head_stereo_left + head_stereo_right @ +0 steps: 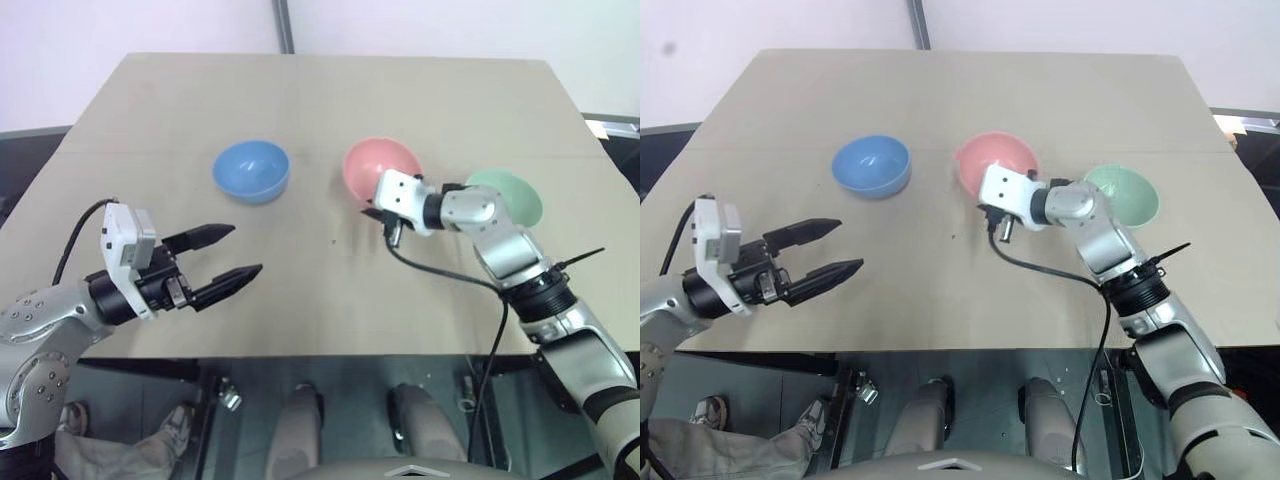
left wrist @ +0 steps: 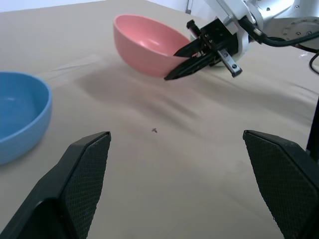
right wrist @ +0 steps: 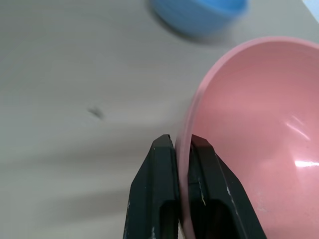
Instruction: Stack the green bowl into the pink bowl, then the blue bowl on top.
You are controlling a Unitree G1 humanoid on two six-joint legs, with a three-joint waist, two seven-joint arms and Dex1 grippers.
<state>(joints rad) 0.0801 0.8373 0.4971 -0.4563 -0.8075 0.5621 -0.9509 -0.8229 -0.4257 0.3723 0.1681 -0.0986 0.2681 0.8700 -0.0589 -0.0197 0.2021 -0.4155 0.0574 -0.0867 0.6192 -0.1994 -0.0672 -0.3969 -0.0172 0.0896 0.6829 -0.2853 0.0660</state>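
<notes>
Right wrist view: right gripper (image 3: 183,144) pinching pink bowl (image 3: 259,129) rim; left gripper (image 1: 225,255) spread.

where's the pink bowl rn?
Mid-table in the head views: the pink bowl sits between the blue bowl and the green bowl, tilted, its near rim pinched by the right tool.

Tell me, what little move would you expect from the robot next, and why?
Probably the right gripper, shut on the rim of the pink bowl, will set it level and let go. The bowl looks tipped up in that grip, while the green bowl sits untouched beside it. The left gripper hangs open, away from the blue bowl.
</notes>
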